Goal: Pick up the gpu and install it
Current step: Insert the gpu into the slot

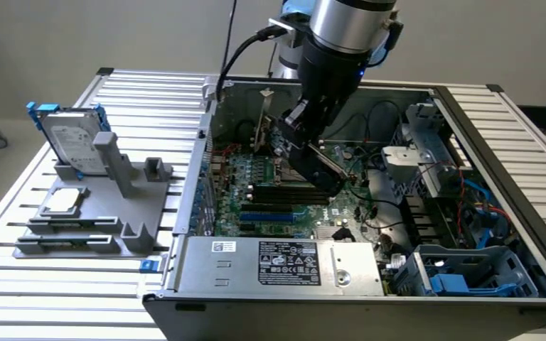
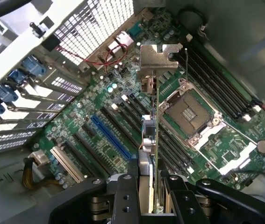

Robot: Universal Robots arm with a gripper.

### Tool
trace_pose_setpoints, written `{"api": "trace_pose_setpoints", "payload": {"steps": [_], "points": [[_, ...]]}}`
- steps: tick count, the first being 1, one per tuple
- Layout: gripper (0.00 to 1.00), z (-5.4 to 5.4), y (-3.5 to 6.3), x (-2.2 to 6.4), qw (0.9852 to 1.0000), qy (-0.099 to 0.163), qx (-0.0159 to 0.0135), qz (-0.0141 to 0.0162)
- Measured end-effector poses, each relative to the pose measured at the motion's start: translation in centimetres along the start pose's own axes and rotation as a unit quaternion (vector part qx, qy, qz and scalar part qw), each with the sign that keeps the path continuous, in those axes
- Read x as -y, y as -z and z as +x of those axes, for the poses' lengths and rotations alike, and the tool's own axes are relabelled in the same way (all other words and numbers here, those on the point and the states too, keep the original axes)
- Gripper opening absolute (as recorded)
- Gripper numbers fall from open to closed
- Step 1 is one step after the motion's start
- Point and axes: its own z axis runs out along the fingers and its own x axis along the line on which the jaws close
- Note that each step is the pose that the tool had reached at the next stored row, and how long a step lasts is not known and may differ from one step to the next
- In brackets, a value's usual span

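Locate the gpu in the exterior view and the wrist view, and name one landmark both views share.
Exterior view: the gpu hangs tilted inside the open computer case, above the motherboard.
Wrist view: the gpu is seen edge-on, clamped in the gripper, its silver bracket at the card's far end.
Shared landmark: the blue slot on the motherboard.

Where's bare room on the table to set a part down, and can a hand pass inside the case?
Bare table slats in front of the gray holder, and more at the exterior view's right of the case. Inside the case is crowded: the gripper holds the card over the board, cables alongside.
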Motion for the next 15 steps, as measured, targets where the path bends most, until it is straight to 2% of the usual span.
{"api": "trace_pose_setpoints", "payload": {"steps": [2, 5, 8, 11, 13, 15], "points": [[0.27, -0.01, -0.11, 0.01, 0.9998, 0.019, 0.0002, -0.0007], [0.27, -0.01, -0.26, 0.03, 0.9990, 0.045, 0.0027, -0.0039], [0.27, -0.02, -0.41, 0.04, 0.9974, 0.071, 0.0062, -0.0078], [0.27, -0.02, -0.52, 0.05, 0.9953, 0.096, 0.0095, -0.0114], [0.27, -0.03, -0.54, 0.05, 0.9937, 0.111, 0.0107, -0.0109], [0.27, -0.02, -0.57, 0.06, 0.9919, 0.126, 0.0122, -0.0080]]}}
